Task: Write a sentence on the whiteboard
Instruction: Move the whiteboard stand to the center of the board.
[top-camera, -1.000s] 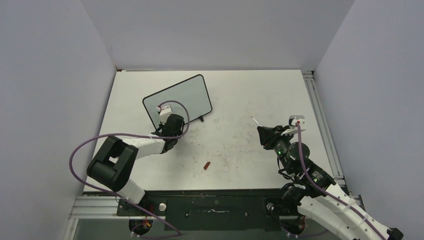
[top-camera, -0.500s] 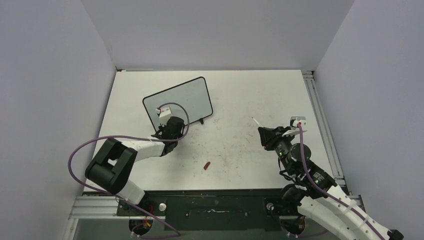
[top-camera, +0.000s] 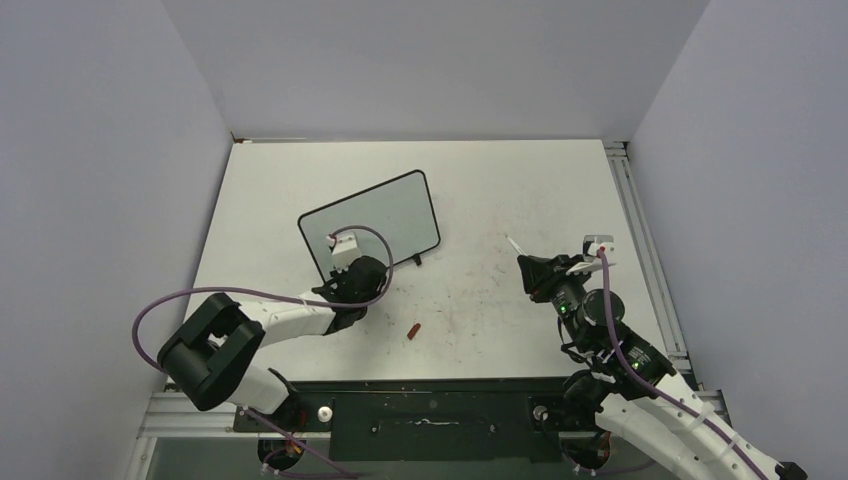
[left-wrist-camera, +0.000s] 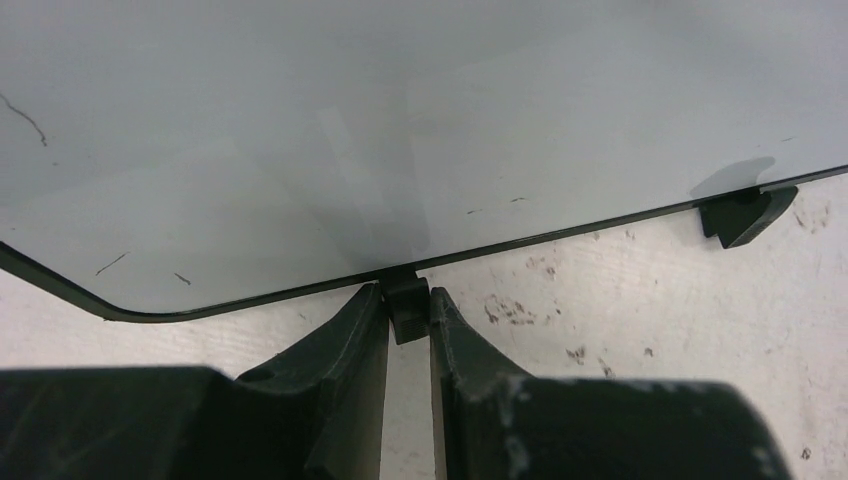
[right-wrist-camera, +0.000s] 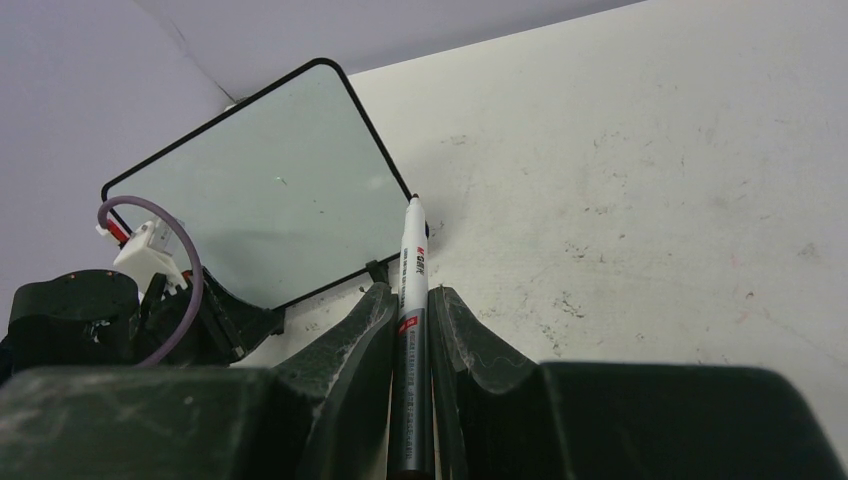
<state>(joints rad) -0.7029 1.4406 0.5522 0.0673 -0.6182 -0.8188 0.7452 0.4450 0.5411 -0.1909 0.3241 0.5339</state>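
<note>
The whiteboard (top-camera: 375, 212) stands tilted on the table's left half, its pale surface facing the arms; it also shows in the left wrist view (left-wrist-camera: 400, 120) and the right wrist view (right-wrist-camera: 270, 190). No red sentence shows on it, only faint marks. My left gripper (top-camera: 345, 274) (left-wrist-camera: 408, 305) is shut on the board's small black left foot (left-wrist-camera: 407, 310). My right gripper (top-camera: 527, 264) (right-wrist-camera: 410, 295) is shut on a slim white marker pen (right-wrist-camera: 411, 260), uncapped, its tip (top-camera: 509, 241) pointing towards the board from the right, well apart from it.
A small red cap (top-camera: 412, 331) lies on the table near the front, between the arms. The board's second foot (left-wrist-camera: 745, 212) rests on the stained white tabletop (top-camera: 520, 190). Grey walls close in the table at the back and sides. A metal rail (top-camera: 640, 230) runs along the right edge.
My left gripper has dragged the whiteboard by its foot to the right and a little nearer the front edge. The right gripper with the pen has hardly moved.
</note>
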